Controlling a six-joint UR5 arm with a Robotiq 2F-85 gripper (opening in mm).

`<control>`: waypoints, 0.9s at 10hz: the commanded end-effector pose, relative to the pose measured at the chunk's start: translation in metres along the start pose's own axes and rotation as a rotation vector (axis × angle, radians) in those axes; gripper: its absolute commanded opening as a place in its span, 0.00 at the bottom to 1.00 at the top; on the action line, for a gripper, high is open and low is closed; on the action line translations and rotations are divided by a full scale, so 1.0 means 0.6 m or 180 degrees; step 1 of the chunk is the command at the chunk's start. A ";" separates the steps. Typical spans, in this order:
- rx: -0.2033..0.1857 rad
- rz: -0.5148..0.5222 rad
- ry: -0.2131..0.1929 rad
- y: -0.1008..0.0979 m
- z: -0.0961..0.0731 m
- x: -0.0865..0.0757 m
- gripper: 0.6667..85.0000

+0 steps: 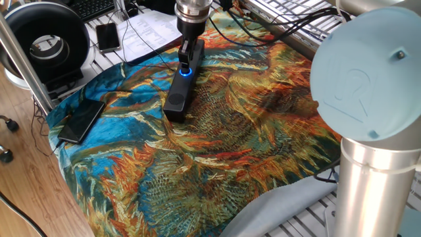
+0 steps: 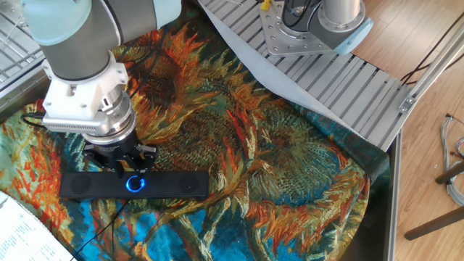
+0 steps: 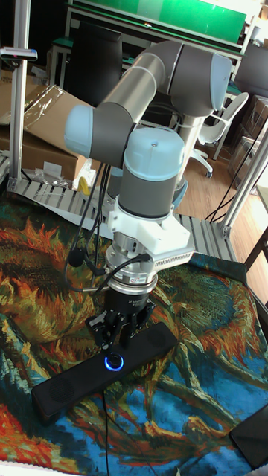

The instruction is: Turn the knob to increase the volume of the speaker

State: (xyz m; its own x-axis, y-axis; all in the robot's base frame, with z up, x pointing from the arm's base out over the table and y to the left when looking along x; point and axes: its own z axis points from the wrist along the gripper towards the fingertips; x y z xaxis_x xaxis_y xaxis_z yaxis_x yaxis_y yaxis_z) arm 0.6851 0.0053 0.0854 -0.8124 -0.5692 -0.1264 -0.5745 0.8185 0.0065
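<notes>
- gripper [image 3: 115, 336] hanging straight down over the knob [image 3: 114, 362], fingertips just above or at it — how wide the jaws are standing, and whether they have hold of the dial, I cannot tell
- knob glowing blue, sitting near the middle of the speaker [image 2: 174, 184]
- speaker lying flat on the sunflower-print cloth [image 1: 250, 125], toward one edge of it
- arm's wrist blocking the speaker's far part in one fixed view
- flat black phone [image 1: 81, 120] lying on the cloth's edge, well apart from the speaker
- big black ring-shaped device [image 1: 46, 41] standing off the cloth, papers [image 1: 148, 29] and cables near it
</notes>
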 end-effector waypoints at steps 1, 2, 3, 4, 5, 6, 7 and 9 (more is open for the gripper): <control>0.0084 0.0022 0.0020 -0.014 0.013 -0.003 0.45; 0.0063 0.0075 -0.0019 -0.009 0.016 -0.011 0.45; -0.0004 0.0152 -0.0059 0.004 0.017 -0.020 0.48; -0.0003 0.0157 -0.0070 0.007 0.017 -0.025 0.49; 0.0007 0.0156 -0.0076 0.008 0.020 -0.028 0.49; 0.0025 0.0155 -0.0086 0.006 0.024 -0.031 0.49; 0.0041 0.0134 -0.0082 0.003 0.027 -0.031 0.49; 0.0077 0.0109 -0.0057 -0.003 0.031 -0.027 0.48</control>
State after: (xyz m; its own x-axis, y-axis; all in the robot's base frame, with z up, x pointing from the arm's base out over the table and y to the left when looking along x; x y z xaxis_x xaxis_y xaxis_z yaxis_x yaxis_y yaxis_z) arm 0.6979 0.0142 0.0717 -0.8286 -0.5425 -0.1383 -0.5466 0.8373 -0.0096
